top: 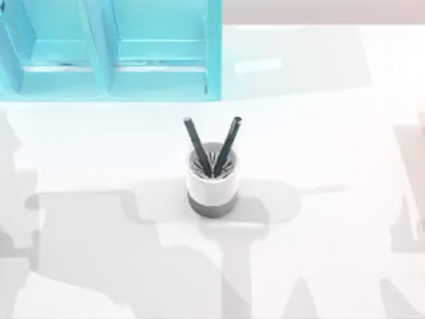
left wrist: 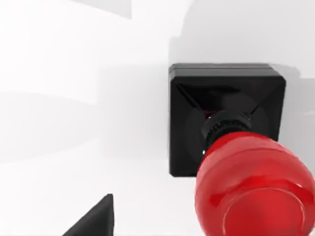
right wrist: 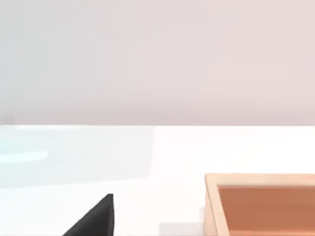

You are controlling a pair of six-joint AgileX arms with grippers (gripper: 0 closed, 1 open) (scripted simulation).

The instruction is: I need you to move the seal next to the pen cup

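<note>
The pen cup (top: 210, 183), white with a grey bottom band, stands at the middle of the table with two dark pens (top: 212, 146) sticking out in a V. The seal (left wrist: 246, 191) is close under the left wrist camera, its glossy red ball knob above a black square base (left wrist: 189, 123) resting on the white table. A black tip of my left gripper (left wrist: 93, 221) lies beside the seal, apart from it. In the right wrist view a black tip of my right gripper (right wrist: 93, 221) hangs over bare white table.
A turquoise shelf unit (top: 109, 50) stands at the table's back left. A shallow wooden tray (right wrist: 261, 204) lies on the table in the right wrist view. Grey arm shadows fall across the table's front half around the cup.
</note>
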